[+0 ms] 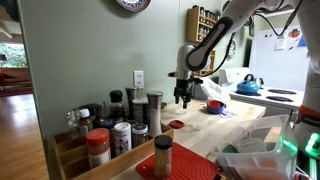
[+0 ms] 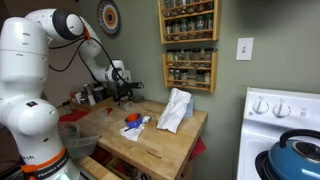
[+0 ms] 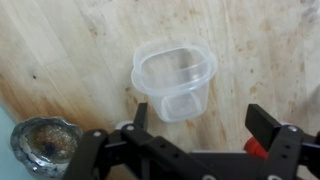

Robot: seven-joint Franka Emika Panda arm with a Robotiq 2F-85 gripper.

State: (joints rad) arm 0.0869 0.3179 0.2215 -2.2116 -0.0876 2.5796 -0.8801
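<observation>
The gripper [image 3: 200, 128] is seen hanging over a wooden countertop [image 3: 60, 50], its two black fingers [image 3: 140, 118] spread wide with nothing held between them. A clear plastic container [image 3: 174, 76] is set upright on the wood just below and ahead of the fingertips, closer to one finger than to the other and untouched by either. It is translucent and empty, with a rounded rectangular rim that narrows to a smaller base. A round dish is seen off to the gripper's side, apart from the container.
</observation>
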